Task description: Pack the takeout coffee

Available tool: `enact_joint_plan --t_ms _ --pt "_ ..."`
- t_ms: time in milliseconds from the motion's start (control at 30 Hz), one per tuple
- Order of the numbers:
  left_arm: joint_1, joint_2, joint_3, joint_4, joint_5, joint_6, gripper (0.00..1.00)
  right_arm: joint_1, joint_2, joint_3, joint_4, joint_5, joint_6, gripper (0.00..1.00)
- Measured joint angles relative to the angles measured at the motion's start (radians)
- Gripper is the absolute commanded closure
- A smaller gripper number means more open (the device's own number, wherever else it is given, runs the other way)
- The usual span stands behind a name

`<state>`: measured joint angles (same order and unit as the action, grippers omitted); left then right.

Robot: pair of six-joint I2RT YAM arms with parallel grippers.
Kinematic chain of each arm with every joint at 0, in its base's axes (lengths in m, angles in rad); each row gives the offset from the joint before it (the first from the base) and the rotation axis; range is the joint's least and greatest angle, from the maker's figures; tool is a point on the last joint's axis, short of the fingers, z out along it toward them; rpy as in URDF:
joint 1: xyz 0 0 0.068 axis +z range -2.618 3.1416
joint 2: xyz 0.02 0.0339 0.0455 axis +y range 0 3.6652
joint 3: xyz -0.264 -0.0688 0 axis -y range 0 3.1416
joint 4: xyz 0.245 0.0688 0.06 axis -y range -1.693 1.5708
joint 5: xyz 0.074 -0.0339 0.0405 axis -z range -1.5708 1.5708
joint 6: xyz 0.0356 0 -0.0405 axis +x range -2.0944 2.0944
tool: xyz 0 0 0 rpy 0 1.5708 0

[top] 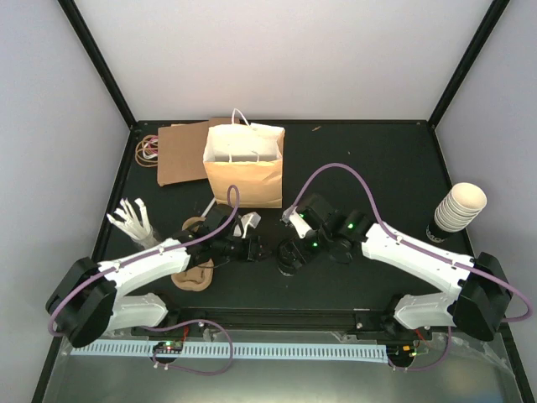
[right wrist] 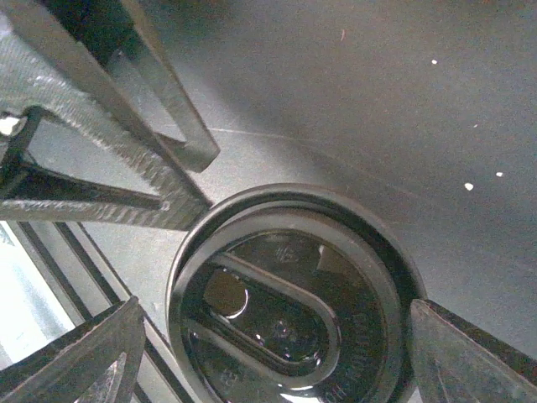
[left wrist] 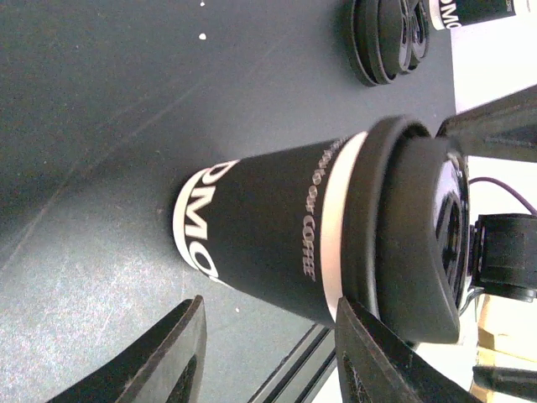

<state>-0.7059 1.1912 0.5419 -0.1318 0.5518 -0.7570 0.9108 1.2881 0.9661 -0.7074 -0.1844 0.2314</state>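
One takeout coffee, a dark cup (left wrist: 268, 227) with white lettering and a black lid (right wrist: 294, 302), stands upright on the dark table (top: 377, 168) between the two arms (top: 288, 262). My left gripper (left wrist: 270, 300) (top: 258, 248) is open at its side. One finger (left wrist: 369, 353) touches the cup just under the lid rim, and the other finger (left wrist: 168, 353) is apart from it. My right gripper (right wrist: 277, 306) (top: 294, 248) hangs open over the lid with a finger on either side. A gap shows at one finger (right wrist: 101, 353), while the other (right wrist: 470, 353) meets the rim.
An open brown paper bag (top: 243, 164) stands behind, with flat cardboard (top: 180, 151) and rubber bands (top: 149, 149) to its left. The pulp tray (top: 195, 270) lies under my left arm, near white cutlery (top: 134, 220). Stacked cream cups (top: 457, 208) lean at right. Black lids (left wrist: 386, 38) and another dark cup (left wrist: 470, 10) sit farther off.
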Motion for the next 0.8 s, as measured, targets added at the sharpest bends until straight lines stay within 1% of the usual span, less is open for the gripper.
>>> enact_joint_plan --t_ms 333,500,667,800 --pt "0.005 0.074 0.05 0.015 0.002 0.018 0.57 -0.003 -0.037 -0.021 0.0 -0.04 0.041 0.13" --pt "0.027 0.105 0.061 0.01 -0.004 0.026 0.57 -0.003 -0.037 -0.017 -0.009 -0.034 0.04 0.1" --pt "0.045 0.093 0.061 -0.018 -0.033 0.04 0.55 -0.003 -0.03 0.015 -0.026 -0.007 0.037 0.1" --pt "0.058 0.039 0.061 -0.064 -0.069 0.051 0.53 -0.003 -0.029 0.04 -0.036 0.011 0.025 0.12"
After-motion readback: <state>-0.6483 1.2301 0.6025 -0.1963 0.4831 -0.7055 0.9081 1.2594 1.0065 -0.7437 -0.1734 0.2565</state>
